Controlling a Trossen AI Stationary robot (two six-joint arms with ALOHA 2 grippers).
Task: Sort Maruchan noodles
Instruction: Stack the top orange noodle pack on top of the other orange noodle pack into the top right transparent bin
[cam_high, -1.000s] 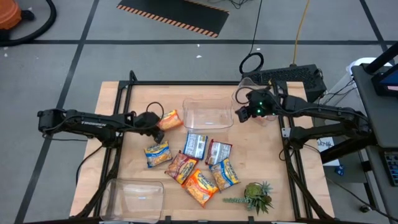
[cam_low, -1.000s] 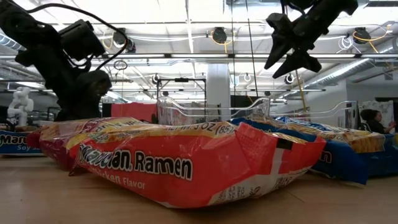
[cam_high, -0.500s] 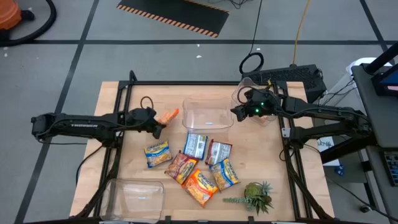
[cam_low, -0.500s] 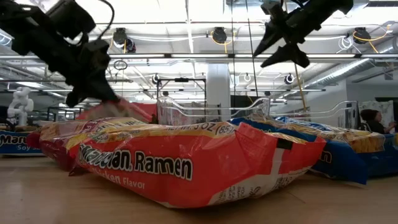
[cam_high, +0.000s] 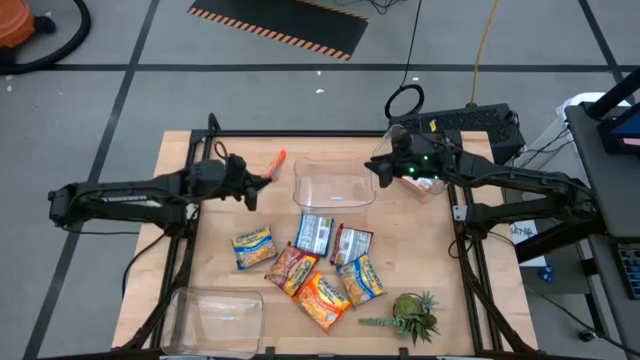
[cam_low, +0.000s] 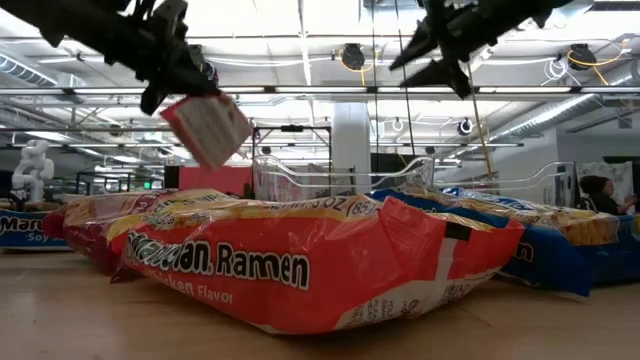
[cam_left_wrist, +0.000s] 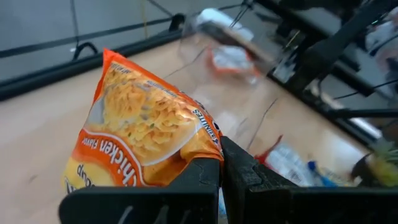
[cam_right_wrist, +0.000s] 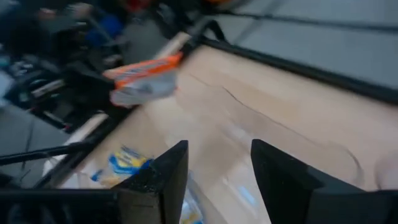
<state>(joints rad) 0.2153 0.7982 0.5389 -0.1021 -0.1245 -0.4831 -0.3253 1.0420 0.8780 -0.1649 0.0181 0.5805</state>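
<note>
My left jaws (cam_high: 262, 176) pinch an orange packet (cam_high: 274, 162) by its edge beside the bin (cam_high: 335, 187); it might slip. Right jaws (cam_high: 372, 169) empty, parted.

Wooden table (cam_high: 430, 255) at centre of high view, black frame rails along edges. Clear plastic bin (cam_high: 334, 186) at table's upper middle. Second clear bin (cam_high: 218, 313) at lower left corner. Small green spiky plant (cam_high: 412, 316) at lower right. Black-and-orange striped mat (cam_high: 279, 25) on grey floor, top centre. Yellow cable (cam_high: 484, 45) at upper right.
</note>
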